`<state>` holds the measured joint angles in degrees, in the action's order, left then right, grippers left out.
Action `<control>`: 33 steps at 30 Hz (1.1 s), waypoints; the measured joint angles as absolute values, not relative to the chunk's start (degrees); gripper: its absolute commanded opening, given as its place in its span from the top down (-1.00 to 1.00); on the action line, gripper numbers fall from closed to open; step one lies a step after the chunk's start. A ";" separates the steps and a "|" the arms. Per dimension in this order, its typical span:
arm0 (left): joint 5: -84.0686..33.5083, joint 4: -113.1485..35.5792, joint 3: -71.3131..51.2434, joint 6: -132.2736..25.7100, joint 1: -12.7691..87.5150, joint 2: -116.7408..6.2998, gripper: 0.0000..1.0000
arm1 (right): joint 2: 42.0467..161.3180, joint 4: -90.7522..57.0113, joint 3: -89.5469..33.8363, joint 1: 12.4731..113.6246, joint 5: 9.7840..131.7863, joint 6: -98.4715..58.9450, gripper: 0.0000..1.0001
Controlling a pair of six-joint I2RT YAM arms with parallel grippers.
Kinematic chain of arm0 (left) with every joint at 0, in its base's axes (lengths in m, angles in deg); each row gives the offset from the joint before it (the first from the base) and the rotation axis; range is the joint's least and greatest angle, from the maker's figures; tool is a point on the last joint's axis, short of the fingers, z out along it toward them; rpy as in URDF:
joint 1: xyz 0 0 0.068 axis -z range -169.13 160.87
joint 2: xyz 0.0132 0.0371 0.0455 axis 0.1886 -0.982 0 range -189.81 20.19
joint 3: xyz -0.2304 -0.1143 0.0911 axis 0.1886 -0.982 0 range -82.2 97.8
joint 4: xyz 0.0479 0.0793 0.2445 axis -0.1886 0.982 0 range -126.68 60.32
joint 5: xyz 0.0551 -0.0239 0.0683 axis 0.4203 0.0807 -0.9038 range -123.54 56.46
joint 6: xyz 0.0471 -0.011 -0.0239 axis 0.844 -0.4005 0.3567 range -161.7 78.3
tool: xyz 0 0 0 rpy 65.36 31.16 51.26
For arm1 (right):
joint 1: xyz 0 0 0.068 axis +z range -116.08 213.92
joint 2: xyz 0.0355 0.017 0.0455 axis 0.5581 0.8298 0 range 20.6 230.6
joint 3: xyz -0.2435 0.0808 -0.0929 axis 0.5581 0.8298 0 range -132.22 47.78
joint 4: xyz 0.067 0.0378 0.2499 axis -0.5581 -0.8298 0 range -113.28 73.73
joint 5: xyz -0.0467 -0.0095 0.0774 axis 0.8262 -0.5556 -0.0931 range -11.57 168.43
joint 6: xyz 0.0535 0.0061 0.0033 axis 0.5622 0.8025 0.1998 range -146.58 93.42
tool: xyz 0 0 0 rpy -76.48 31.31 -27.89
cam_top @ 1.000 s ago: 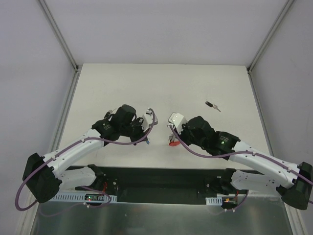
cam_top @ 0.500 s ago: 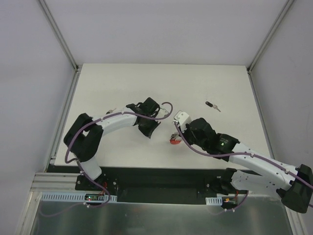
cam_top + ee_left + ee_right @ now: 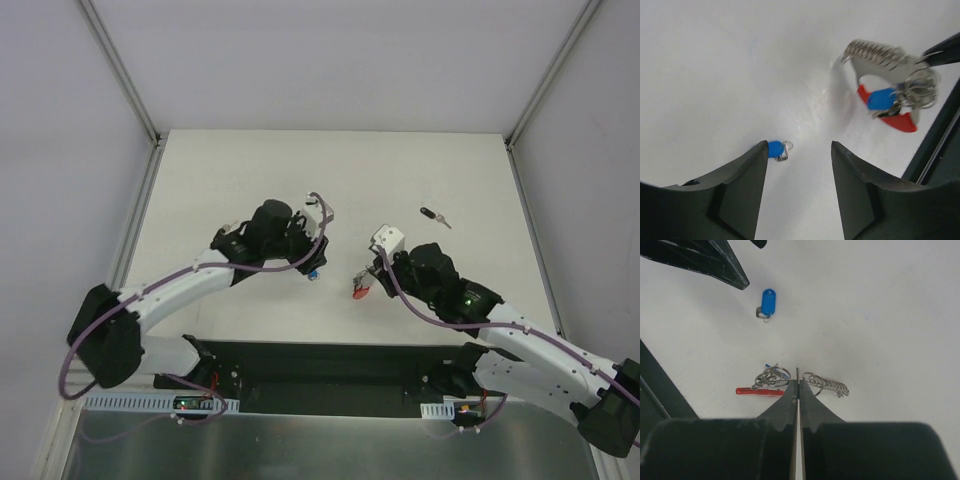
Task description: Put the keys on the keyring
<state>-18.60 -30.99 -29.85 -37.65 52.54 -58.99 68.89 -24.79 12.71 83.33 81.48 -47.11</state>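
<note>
From above, the white table (image 3: 250, 170) carried four things, one of them a key partly hidden by the left arm. A small black-headed key (image 3: 433, 215) with a silver metal blade lay well apart from both arms, towards the far right corner. A small blue-headed key (image 3: 313, 274) lay near the middle of the near edge. Just to its right sat the keyring (image 3: 358, 292), seen there as a red patch with silver rings at the right gripper's tip.

The left wrist view gave what the overhead one could not. The keyring (image 3: 890, 117) was a curved red plastic band joined to a coiled silver chain and wire rings, with a second blue piece lying against the band. The left gripper (image 3: 799, 147) had its fingers spread moderately wide with nothing between them. The blue-headed key (image 3: 775, 149) lay flat on the table at the tip of one finger, partly hidden by it.

The right wrist view showed the right gripper (image 3: 798, 382) closed tight where rings and chain met on the keyring (image 3: 772, 376), the red band edge-on beneath. The blue-headed key (image 3: 768, 301) lay beyond, apart from the keyring.

The left arm reached in from the near left corner, elbow bent, its left gripper (image 3: 312, 262) pointing down at the blue-headed key. The right arm stretched low from the near right corner.
</note>
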 measured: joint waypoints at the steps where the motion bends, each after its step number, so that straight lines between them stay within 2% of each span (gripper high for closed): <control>1: -17.90 -33.70 -32.14 -37.65 52.54 -54.73 -0.08 | 68.44 -23.63 13.12 83.05 79.79 -47.09 0.97; 5: -12.70 -44.54 -39.66 -37.78 52.54 -42.29 -0.10 | 66.73 -19.54 14.09 82.17 73.30 -47.24 0.97; 8: -6.80 -51.53 -43.51 -37.84 52.43 -38.80 -0.09 | 66.56 -17.34 14.04 81.73 68.36 -47.96 0.97; 14: 5.18 -60.47 -48.62 -38.54 50.18 -38.49 -0.05 | 65.77 -16.94 13.43 81.36 60.19 -48.99 0.97; 20: 12.50 -66.68 -49.04 -40.25 49.81 -38.66 0.14 | 65.20 -16.94 12.14 81.34 55.01 -49.49 0.97; 22: 14.05 -67.88 -48.97 -40.73 49.86 -39.12 0.26 | 65.31 -16.99 11.75 81.34 53.70 -49.69 0.97; 33: 15.87 -69.39 -47.94 -41.25 52.22 -42.97 0.45 | 66.97 -17.05 10.55 81.30 50.94 -50.83 0.97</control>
